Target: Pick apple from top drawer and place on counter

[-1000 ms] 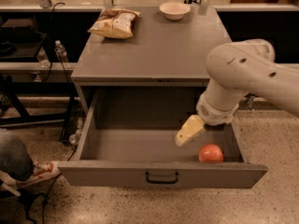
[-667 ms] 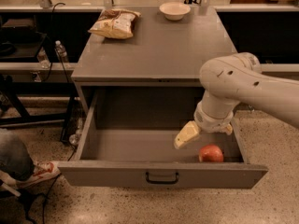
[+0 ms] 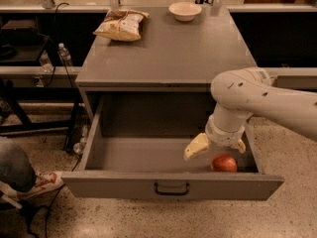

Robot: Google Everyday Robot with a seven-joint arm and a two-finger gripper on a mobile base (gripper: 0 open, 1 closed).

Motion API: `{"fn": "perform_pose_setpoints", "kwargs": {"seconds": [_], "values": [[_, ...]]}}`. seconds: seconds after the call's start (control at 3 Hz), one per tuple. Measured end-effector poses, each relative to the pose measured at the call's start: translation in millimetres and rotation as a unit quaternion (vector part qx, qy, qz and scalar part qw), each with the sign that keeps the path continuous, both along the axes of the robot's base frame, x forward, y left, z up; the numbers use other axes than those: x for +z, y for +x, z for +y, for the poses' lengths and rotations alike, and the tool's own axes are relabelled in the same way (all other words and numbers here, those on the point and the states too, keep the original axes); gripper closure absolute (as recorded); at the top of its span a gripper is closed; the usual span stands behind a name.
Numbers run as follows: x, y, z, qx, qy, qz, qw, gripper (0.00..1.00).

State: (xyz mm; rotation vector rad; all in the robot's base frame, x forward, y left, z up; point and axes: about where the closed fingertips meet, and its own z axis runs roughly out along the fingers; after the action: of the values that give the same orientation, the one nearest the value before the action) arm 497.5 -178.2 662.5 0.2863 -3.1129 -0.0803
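Observation:
The apple (image 3: 224, 163) is small, round and red-orange, and lies on the floor of the top drawer (image 3: 148, 155) near its front right corner. The drawer is pulled fully out, with a small black handle (image 3: 171, 188) on its front panel. My gripper (image 3: 218, 147) hangs inside the drawer just above and slightly behind the apple. It is open, with one cream fingertip (image 3: 197, 146) to the apple's left and the other (image 3: 240, 146) to its right. It holds nothing. The grey counter (image 3: 168, 48) lies above the drawer.
On the counter, a chip bag (image 3: 121, 25) lies at the back left and a white bowl (image 3: 184, 11) at the back centre. My white arm (image 3: 267, 100) reaches in from the right. A person's shoe (image 3: 42, 181) and cables are on the floor at the left.
The arm has swung lower. The gripper has moved down from higher above the apple to right over it, fingers on both sides.

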Motion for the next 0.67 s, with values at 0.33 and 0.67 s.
{"fn": "perform_pose_setpoints", "kwargs": {"seconds": [0.33, 0.67], "values": [[-11.6, -3.2, -3.7, -0.021, 0.003, 0.012, 0.9997, 0.0], [-23.4, -7.0, -6.7, -0.035, 0.009, 0.024, 0.9991, 0.0]]}}
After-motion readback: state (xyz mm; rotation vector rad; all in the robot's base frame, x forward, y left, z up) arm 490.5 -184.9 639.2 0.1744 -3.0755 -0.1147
